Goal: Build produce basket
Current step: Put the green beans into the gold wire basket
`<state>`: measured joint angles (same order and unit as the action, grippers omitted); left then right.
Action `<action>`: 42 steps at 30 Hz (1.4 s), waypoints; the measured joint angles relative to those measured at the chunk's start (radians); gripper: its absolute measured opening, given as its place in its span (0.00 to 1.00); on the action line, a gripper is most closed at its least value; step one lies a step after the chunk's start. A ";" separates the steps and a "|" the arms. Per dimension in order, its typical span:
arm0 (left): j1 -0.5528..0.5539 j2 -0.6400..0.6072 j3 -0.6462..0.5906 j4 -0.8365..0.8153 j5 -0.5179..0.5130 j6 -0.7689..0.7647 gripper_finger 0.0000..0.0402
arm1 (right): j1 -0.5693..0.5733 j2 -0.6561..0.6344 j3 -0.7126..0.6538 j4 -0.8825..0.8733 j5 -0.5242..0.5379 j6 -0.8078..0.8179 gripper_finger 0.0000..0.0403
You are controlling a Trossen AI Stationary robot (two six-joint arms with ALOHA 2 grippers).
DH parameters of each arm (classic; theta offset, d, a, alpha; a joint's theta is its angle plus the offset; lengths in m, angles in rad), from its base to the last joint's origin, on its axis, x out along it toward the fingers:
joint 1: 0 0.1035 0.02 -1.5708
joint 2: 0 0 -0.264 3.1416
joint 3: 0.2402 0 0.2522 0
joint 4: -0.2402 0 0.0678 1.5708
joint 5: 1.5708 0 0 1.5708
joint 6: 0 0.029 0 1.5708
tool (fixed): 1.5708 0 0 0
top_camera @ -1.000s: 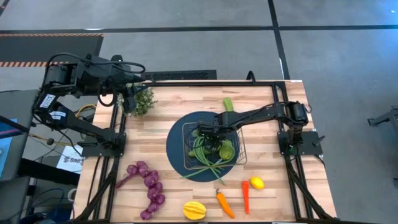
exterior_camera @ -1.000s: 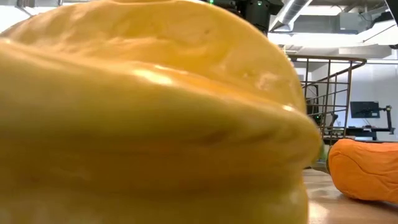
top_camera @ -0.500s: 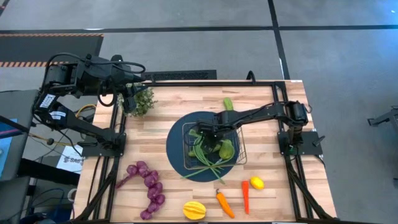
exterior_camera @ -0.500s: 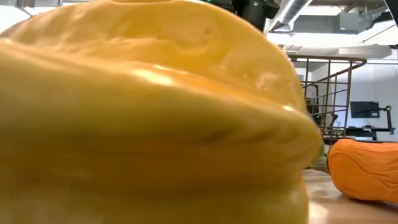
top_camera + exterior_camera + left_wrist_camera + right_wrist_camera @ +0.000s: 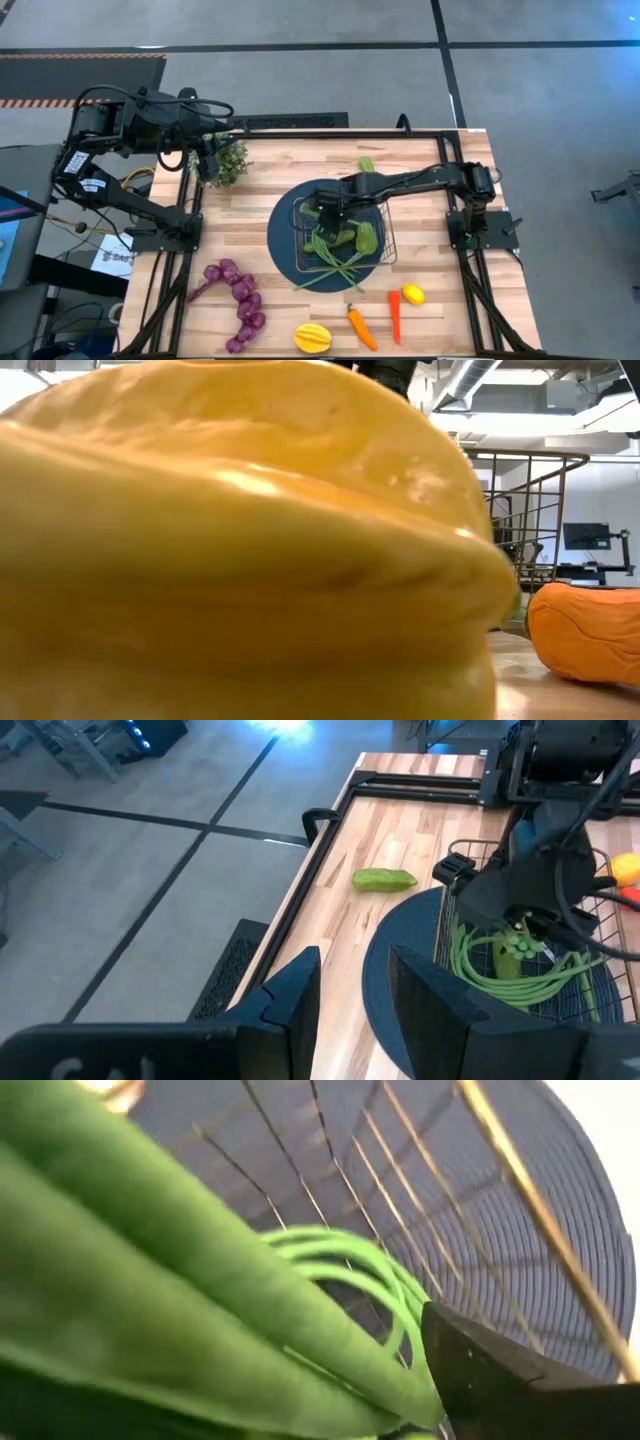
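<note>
The wire basket (image 5: 388,245) stands on a round dark blue mat (image 5: 281,240) at mid-table. It holds a green bean bundle (image 5: 322,247), whose ends stick out over the near rim, and a green cucumber (image 5: 365,238). My right gripper (image 5: 327,214) hangs over the basket's left half, part open around another green cucumber (image 5: 180,1280). A further cucumber (image 5: 367,165) lies on the wood beyond the mat. My left gripper (image 5: 350,1000) waits open and raised at the far left corner. My right gripper holds the green cucumber (image 5: 507,950) between its fingers, coming steeply from above. One dark finger (image 5: 500,1380) lies against its side; the other is hidden behind it. The cucumber hangs below the fingers, clear of the basket's wire floor and the beans.
Along the near edge lie purple onions (image 5: 236,292), a yellow ribbed fruit (image 5: 312,337), a carrot (image 5: 360,326), a red chili (image 5: 394,315) and a lemon (image 5: 413,294). A potted plant (image 5: 232,160) stands by my left gripper. The yellow fruit (image 5: 240,550) blocks most of the low view.
My right gripper has risen over the basket and drifted slightly toward the table's left edge, tipping a little, its fingers unchanged.
</note>
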<state>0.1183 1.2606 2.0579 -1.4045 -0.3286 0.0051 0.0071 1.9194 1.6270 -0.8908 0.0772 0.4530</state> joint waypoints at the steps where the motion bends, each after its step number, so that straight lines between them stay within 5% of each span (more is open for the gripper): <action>1: 0.000 0.000 0.000 -0.004 0.000 0.000 0.28 | 0.000 0.008 -0.002 0.018 0.000 -0.006 0.63; 14: -0.001 0.013 -0.023 -0.040 0.026 -0.099 0.28 | 0.020 0.095 0.020 -0.054 -0.014 -0.027 0.63; 26: -0.013 0.022 -0.395 0.097 0.192 -0.179 0.28 | 0.024 0.088 0.089 -0.102 0.031 -0.062 0.63; 30: -0.027 0.021 -0.496 0.099 0.158 -0.218 0.28 | 0.024 0.088 0.089 -0.156 0.032 -0.070 0.63; 42: -0.069 -0.006 -0.657 0.235 0.201 -0.279 0.28 | 0.010 0.093 0.089 -0.243 0.023 -0.071 0.63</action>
<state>0.0492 1.2543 1.4011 -1.1692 -0.1279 -0.2743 0.0174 2.0129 1.7164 -1.1335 0.0998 0.3824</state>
